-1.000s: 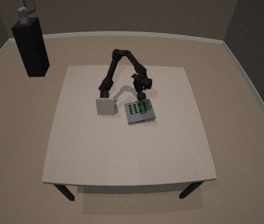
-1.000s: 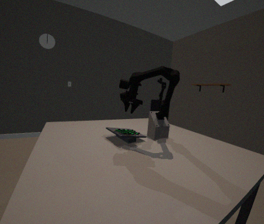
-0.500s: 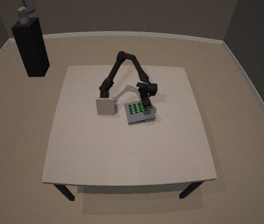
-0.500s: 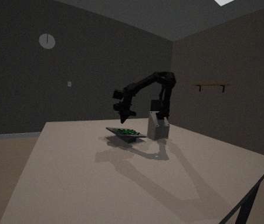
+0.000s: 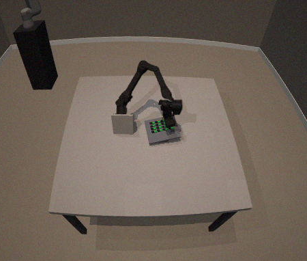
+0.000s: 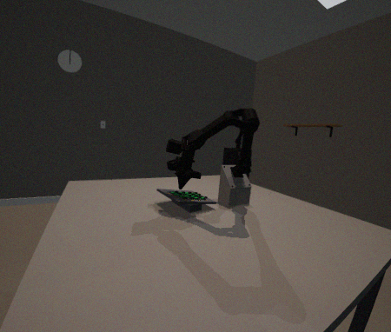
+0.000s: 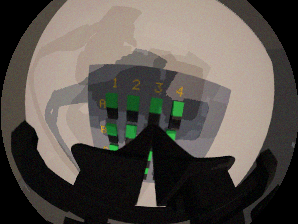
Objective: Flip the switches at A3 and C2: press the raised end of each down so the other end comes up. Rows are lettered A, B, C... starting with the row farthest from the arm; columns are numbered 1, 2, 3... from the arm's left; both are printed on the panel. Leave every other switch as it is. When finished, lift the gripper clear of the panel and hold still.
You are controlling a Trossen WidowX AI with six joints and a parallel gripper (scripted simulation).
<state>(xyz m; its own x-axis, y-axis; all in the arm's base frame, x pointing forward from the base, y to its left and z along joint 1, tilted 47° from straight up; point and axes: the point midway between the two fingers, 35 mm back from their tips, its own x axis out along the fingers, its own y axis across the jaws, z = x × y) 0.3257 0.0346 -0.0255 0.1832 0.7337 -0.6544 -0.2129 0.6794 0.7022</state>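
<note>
1. Your arm (image 6: pixel 218 126) rises from its base (image 5: pixel 123 124), folds at a high elbow and reaches down, so the gripper (image 6: pixel 182 182) points steeply at the panel (image 5: pixel 162 131).
2. Your gripper is clenched with nothing between the fingers; in the wrist view they meet in one dark wedge (image 7: pixel 152 156).
3. The panel lies directly beneath the gripper on the tabletop (image 5: pixel 144 177), tilted up on one side.
4. The exterior view shows a gap between the fingertips and the panel (image 6: pixel 186 196): your gripper hangs just above it, not touching.
5. Only the wrist view shows the printed column numbers 1 to 4 and the far row of green switches (image 7: pixel 157 106). Your fingertips sit just short of that row, roughly in line with column 3; nearer rows are partly hidden behind the fingers.
6. The top view places the gripper (image 5: pixel 171 127) over the panel's side away from the base. Which switch ends are raised cannot be told.
</note>
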